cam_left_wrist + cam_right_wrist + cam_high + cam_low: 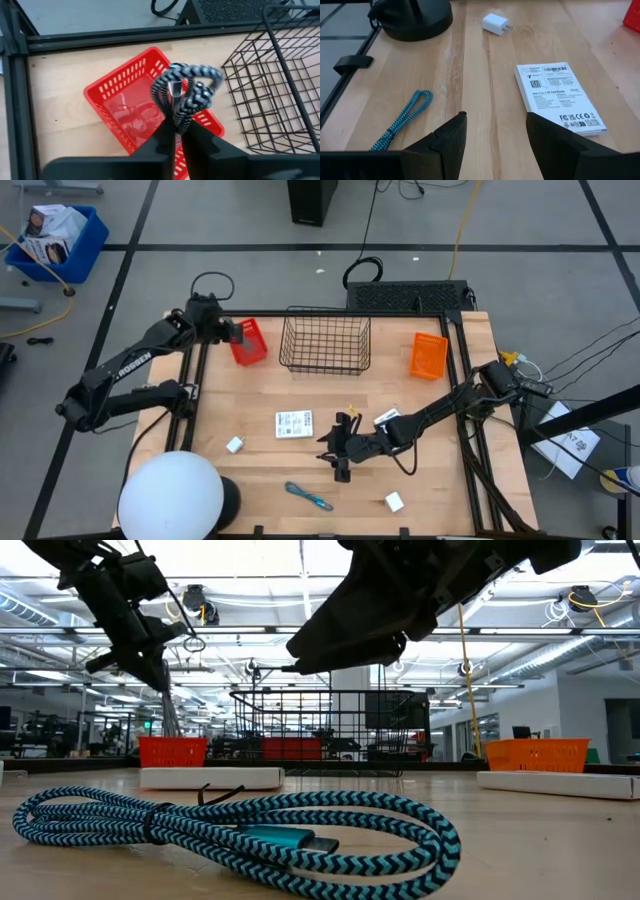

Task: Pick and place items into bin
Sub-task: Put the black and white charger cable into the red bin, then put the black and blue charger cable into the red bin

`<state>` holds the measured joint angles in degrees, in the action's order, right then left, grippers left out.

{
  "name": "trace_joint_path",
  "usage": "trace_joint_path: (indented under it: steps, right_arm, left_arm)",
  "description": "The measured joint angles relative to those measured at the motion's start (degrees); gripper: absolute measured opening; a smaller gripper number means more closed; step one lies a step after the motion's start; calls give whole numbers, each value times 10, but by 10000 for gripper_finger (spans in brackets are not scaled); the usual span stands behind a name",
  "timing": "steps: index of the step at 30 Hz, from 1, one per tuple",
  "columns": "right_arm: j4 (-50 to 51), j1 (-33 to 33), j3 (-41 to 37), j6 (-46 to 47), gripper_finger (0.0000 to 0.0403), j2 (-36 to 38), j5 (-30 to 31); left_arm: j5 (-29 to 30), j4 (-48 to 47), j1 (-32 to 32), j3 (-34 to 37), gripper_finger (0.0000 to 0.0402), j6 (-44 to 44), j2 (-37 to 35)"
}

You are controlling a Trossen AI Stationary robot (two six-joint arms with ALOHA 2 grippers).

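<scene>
My left gripper (238, 332) is over the red bin (135, 112) at the table's far left, shut on a coiled grey-and-black braided cable (187, 92). My right gripper (340, 452) hangs open above the middle of the table, with bare wood between its fingers (495, 135). Lying flat on the table are a white printed packet (560, 97), a second packet (387, 417) beside my right arm, two white cubes (235, 445) (394, 501) and a teal braided cable (308, 496). My left gripper pinches the coiled cable between its two fingers at a bunch of strands on the coil's near side (176, 122). The fingers slant down from the table's left. The coil is lifted clear above the red bin's inside.
A black wire basket (325, 343) stands at the far middle and an orange bin (429, 355) at the far right. A white dome lamp (170, 498) on a black base (415, 17) takes up the near left corner. Black frame rails (195, 380) run along the table's sides.
</scene>
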<state>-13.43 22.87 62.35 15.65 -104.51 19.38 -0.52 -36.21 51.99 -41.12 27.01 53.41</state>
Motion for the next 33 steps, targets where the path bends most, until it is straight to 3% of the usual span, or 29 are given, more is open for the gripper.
trace_joint_path:
  steps: [6, 15, 21, 29, 33]
  right_arm:
    - [-1, 0, 0, 0, 196, 0, 0]
    - [0, 0, 0, -9, 196, 0, 0]
    - [5, 0, 0, 12, 196, 0, -2]
    - [9, 2, 0, -7, 196, 0, -90]
    - [-13, 12, 0, -12, 196, 0, -93]
  left_arm:
    - [-18, 0, 0, 0, 90, -1, 0]
    - [-40, 0, 1, 0, 131, -5, 0]
    - [-104, 0, -9, 0, 140, -17, -6]
    - [-112, 29, -84, 0, 141, -14, -49]
    - [-124, 81, -131, 0, 141, -10, -65]
